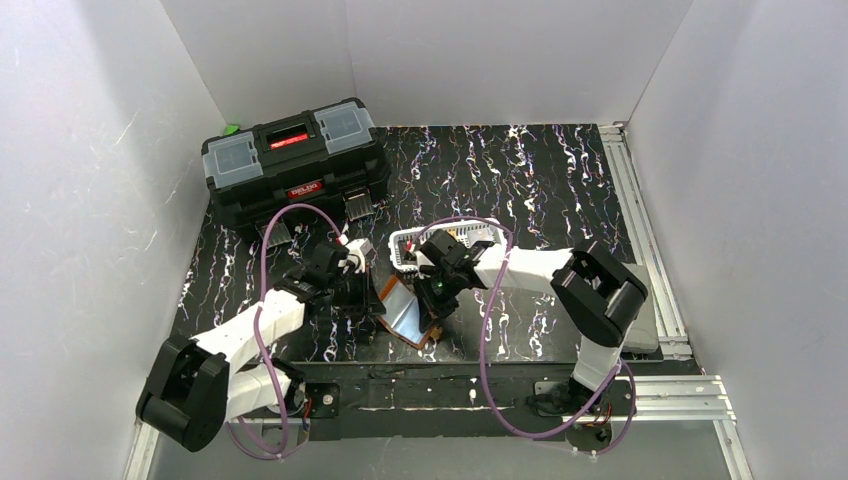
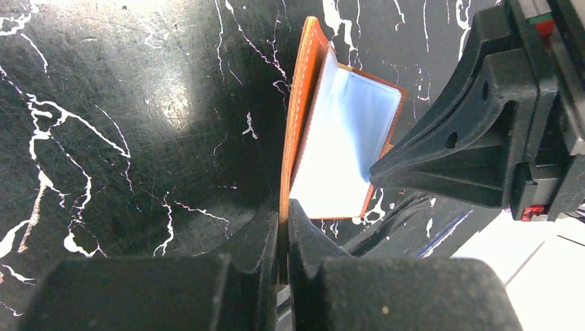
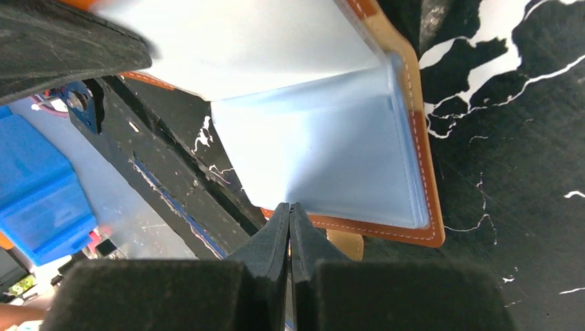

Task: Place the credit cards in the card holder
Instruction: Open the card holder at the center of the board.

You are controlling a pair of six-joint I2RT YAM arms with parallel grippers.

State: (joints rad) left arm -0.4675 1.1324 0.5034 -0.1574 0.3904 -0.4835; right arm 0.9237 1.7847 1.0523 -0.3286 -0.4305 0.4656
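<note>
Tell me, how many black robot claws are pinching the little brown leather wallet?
2. The left gripper clamps the cover edge of the brown leather card holder; the right gripper pinches its stitched edge by the clear plastic sleeves.

Left wrist view. Left gripper point(image 2: 284, 210) is seen at the bottom edge, its jaws pressed together on the lower end of one cover of the card holder point(image 2: 301, 103). That orange-brown, white-stitched leather cover is held on edge, rising away from the fingertips. The card holder is spread open: clear, bluish plastic sleeves point(image 2: 345, 138) are fanned out to the right of the clamped cover, and the second cover is visible behind them as a thin brown border. The pointed black tip of the right gripper point(image 2: 386, 171) is seen touching the sleeves' right edge. Black table point(image 2: 138, 103) with white marbling is noted beneath.
</note>
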